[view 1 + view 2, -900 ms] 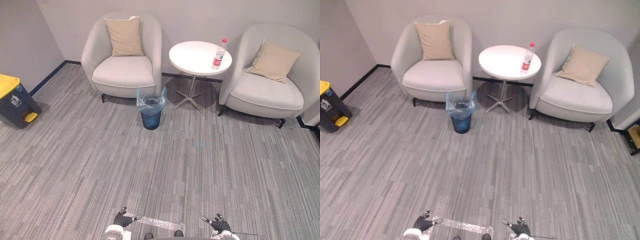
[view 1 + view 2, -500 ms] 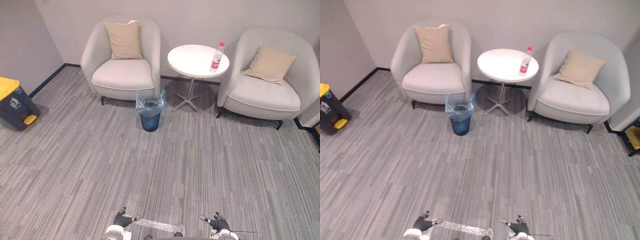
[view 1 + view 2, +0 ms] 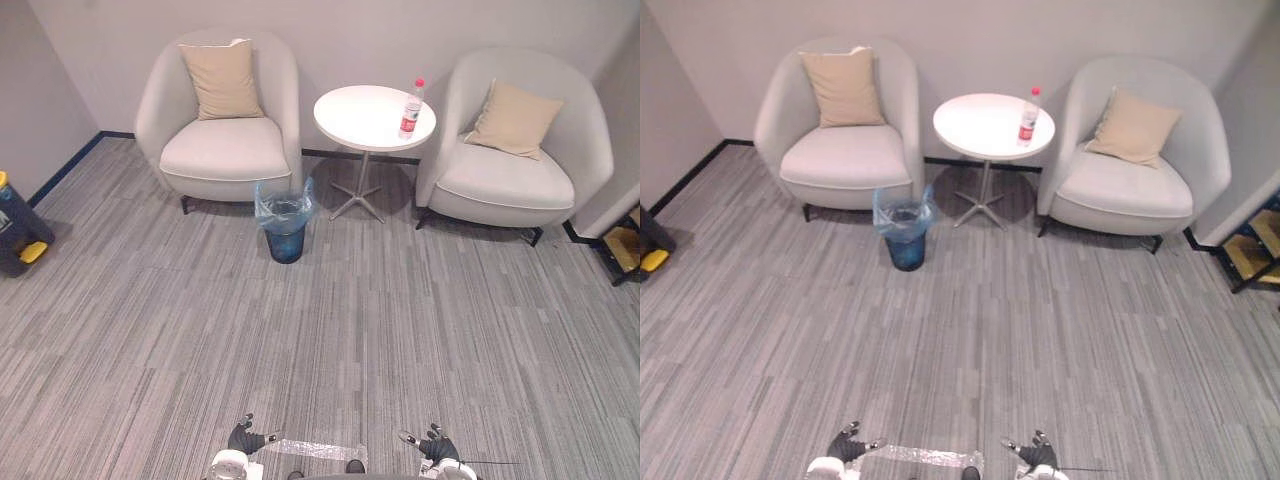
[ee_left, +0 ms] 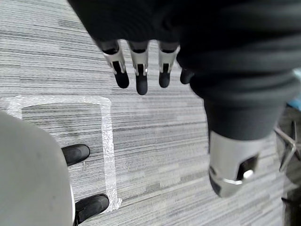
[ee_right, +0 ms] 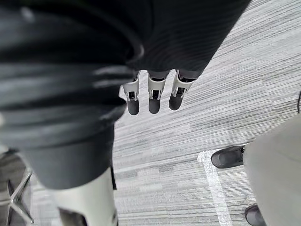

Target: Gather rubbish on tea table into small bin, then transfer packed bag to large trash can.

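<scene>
Both of my hands hang low at my sides, fingers straight and relaxed and holding nothing: my left robot hand [image 3: 245, 437] and my right robot hand [image 3: 434, 444]. The one piece of rubbish I can make out, a plastic bottle with a red cap and label [image 3: 409, 108], stands upright near the right rim of the round white counter [image 3: 355, 115], well apart from me across the carpet and almost straight ahead of my right robot hand. By my judgement that arm is the better placed, once I have walked up to the counter. The bottle's long axis is vertical, so a grasp from the side suits it. The small bin with its blue bag [image 3: 285, 225] stands on the floor to the front left of the counter, and the large trash can [image 3: 15, 235] is far off to my left.
</scene>
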Available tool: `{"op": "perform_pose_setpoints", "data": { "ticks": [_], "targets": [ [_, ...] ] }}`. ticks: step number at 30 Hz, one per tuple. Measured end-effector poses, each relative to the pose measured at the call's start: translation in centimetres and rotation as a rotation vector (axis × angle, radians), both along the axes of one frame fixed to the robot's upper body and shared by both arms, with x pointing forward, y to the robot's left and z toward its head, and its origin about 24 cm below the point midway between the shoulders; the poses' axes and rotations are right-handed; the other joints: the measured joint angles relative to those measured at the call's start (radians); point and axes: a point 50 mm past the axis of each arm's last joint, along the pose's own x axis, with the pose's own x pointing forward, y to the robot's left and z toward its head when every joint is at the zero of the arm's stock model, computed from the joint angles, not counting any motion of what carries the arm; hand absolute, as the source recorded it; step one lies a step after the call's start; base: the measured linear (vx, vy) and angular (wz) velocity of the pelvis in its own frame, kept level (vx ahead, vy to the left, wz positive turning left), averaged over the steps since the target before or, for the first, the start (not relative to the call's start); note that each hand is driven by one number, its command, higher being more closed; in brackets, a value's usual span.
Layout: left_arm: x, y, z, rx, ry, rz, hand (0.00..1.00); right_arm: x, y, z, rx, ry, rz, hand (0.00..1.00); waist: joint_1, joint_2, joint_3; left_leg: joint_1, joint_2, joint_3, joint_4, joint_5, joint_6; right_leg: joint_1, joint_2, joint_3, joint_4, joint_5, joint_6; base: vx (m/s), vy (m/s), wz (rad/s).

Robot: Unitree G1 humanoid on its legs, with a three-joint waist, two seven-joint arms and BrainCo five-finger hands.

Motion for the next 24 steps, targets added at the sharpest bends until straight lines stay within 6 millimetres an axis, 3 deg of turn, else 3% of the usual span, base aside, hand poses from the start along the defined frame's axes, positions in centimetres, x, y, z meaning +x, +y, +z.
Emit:
{"op": "perform_pose_setpoints", "data": {
  "ticks": [5, 10, 12, 13, 15, 16, 20, 22, 23, 24],
  "targets": [
    [0.2, -0.1, 0.0, -0.001, -0.004, -0.001, 0.0, 0.4, -0.2, 0.1, -0.013, -0.006, 0.02, 0.0, -0.005, 0.009, 0.014, -0.018, 0.018, 0.049, 0.04, -0.034, -0.01, -0.054, 0.012, 0.018, 0.08, -0.046, -0.006, 0.04, 0.0, -0.28],
    [0.9, -0.2, 0.2, -0.009, -0.021, 0.006, 0.0, 0.3, -0.6, 0.1, -0.02, -0.003, 0.021, 0.0, -0.003, 0.024, 0.028, -0.061, 0.072, 0.05, 0.178, -0.128, -0.048, -0.061, 0.028, -0.08, 0.134, -0.102, -0.03, 0.09, -0.071, 0.0],
    [1.2, -0.2, 0.3, -0.011, -0.03, 0.012, 0.0, 0.4, -0.5, 0.2, -0.015, -0.013, 0.011, 0.0, -0.006, 0.02, 0.045, -0.141, 0.116, 0.07, 0.389, -0.16, -0.085, -0.048, 0.042, -0.079, 0.148, -0.137, -0.048, 0.15, -0.154, 0.0],
    [1.8, -0.2, 0.6, -0.013, -0.05, 0.011, 0.0, 0.4, -0.7, 0.2, -0.015, -0.016, 0.0, 0.0, -0.006, 0.026, 0.054, -0.182, 0.134, 0.072, 0.504, -0.159, -0.087, -0.035, 0.046, -0.078, 0.15, -0.138, -0.054, 0.21, -0.16, -0.08],
    [2.2, -0.7, 0.8, -0.037, -0.079, 0.036, 0.0, 0.7, -1.5, 0.5, -0.028, -0.032, -0.021, 0.0, 0.006, 0.057, 0.088, -0.293, 0.189, 0.065, 0.791, -0.128, -0.095, 0.011, 0.068, -0.039, 0.18, -0.163, -0.085, 0.21, -0.047, -0.43],
    [2.5, -1.0, 0.9, -0.05, -0.091, 0.048, 0.0, 1.1, -1.8, 0.6, -0.033, -0.041, -0.029, 0.0, 0.012, 0.068, 0.098, -0.317, 0.178, 0.043, 0.825, -0.164, -0.095, 0.032, 0.06, -0.011, 0.187, -0.176, -0.094, 0.25, 0.028, -0.64],
    [3.2, -1.1, 1.3, -0.056, -0.127, 0.05, 0.0, 1.1, -1.6, 0.6, -0.021, -0.043, -0.057, 0.0, 0.033, 0.059, 0.11, -0.4, 0.09, 0.002, 0.64, -0.185, -0.093, 0.089, -0.004, 0.068, 0.137, -0.184, -0.098, 0.28, 0.063, -0.59],
    [3.5, -1.4, 1.4, -0.07, -0.146, 0.06, 0.0, 1.6, -1.5, 0.7, -0.019, -0.055, -0.059, 0.0, 0.046, 0.064, 0.113, -0.429, 0.037, -0.047, 0.43, -0.107, -0.096, 0.114, -0.023, 0.101, 0.102, -0.199, -0.085, 0.33, 0.153, -0.49],
    [3.5, -1.4, 1.5, -0.075, -0.147, 0.064, 0.0, 1.9, -1.4, 0.8, -0.016, -0.062, -0.056, 0.0, 0.054, 0.07, 0.111, -0.425, 0.03, -0.073, 0.335, -0.059, -0.102, 0.117, -0.021, 0.114, 0.096, -0.208, -0.079, 0.34, 0.2, -0.55],
    [3.4, -1.5, 1.4, -0.083, -0.15, 0.075, 0.0, 1.9, -1.3, 0.8, -0.016, -0.061, -0.054, 0.0, 0.061, 0.079, 0.111, -0.425, 0.034, -0.096, 0.282, -0.023, -0.082, 0.12, -0.009, 0.133, 0.092, -0.222, -0.069, 0.37, 0.236, -0.64]
  ]
}}
